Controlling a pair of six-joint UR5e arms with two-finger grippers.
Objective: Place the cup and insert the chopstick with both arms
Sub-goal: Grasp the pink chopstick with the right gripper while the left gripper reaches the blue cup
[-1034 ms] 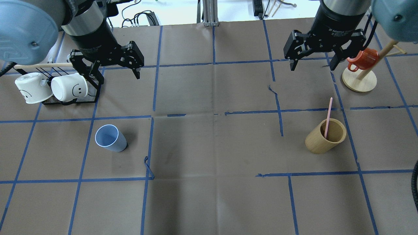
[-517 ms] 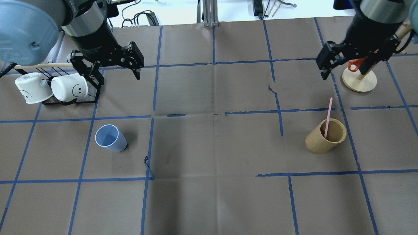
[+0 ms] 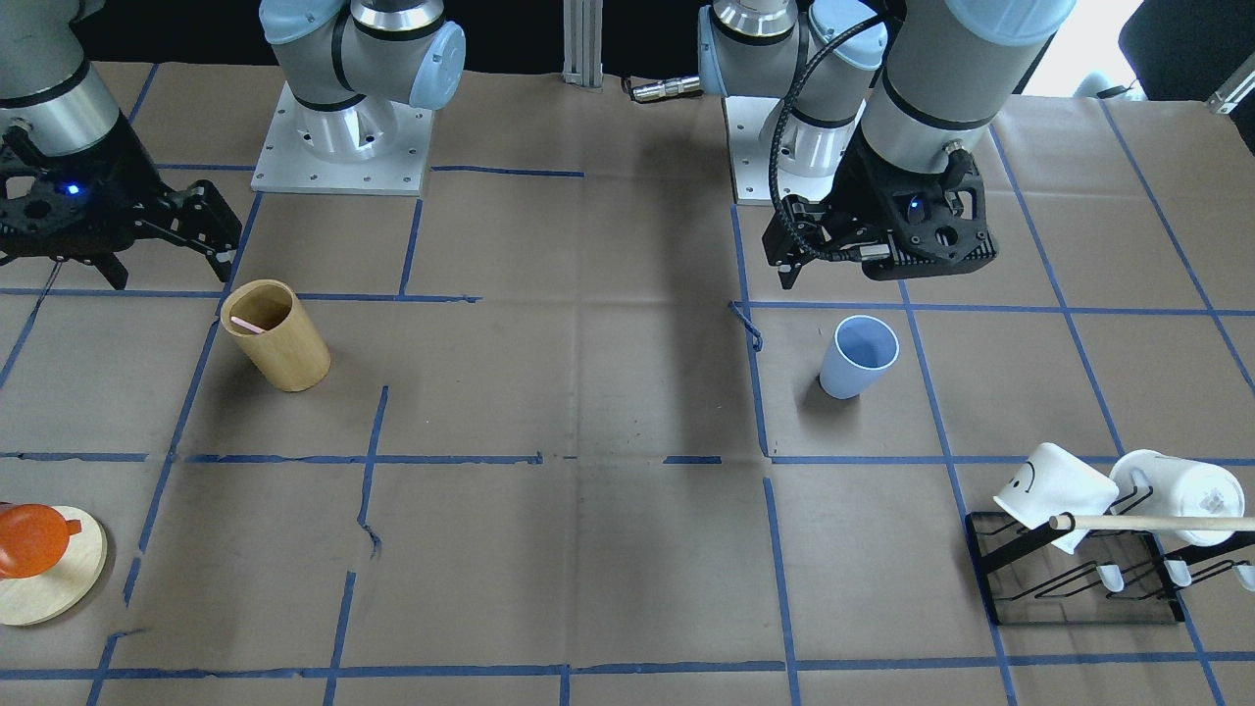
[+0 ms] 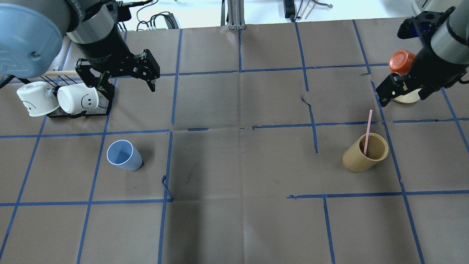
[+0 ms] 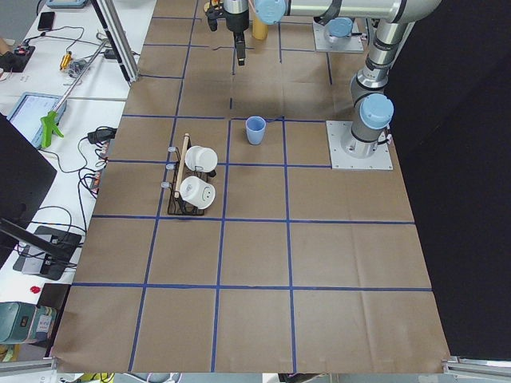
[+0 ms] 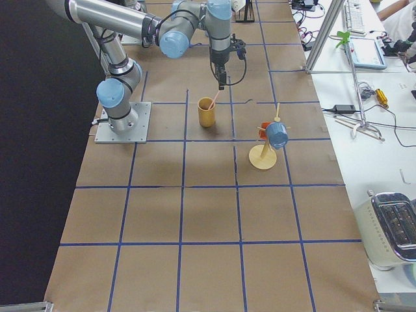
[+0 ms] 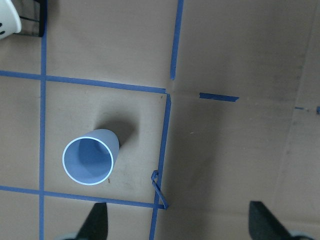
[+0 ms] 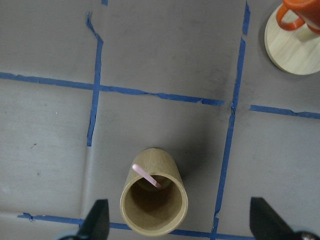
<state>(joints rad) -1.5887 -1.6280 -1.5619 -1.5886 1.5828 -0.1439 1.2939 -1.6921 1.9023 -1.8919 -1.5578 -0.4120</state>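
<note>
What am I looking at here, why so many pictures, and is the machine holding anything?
These are two robot arms mounted on a paper-covered table, each ending in a two-finger claw. Six cameras caught one moment: one behind the robot, one facing it, one at each table end, one on each wrist. On the table are a blue cup, a wooden holder with a pink chopstick leaning inside, two white smiley mugs on a black rack, and an orange mug on a wooden stand. The left gripper and right gripper are both open and hold nothing.
</note>
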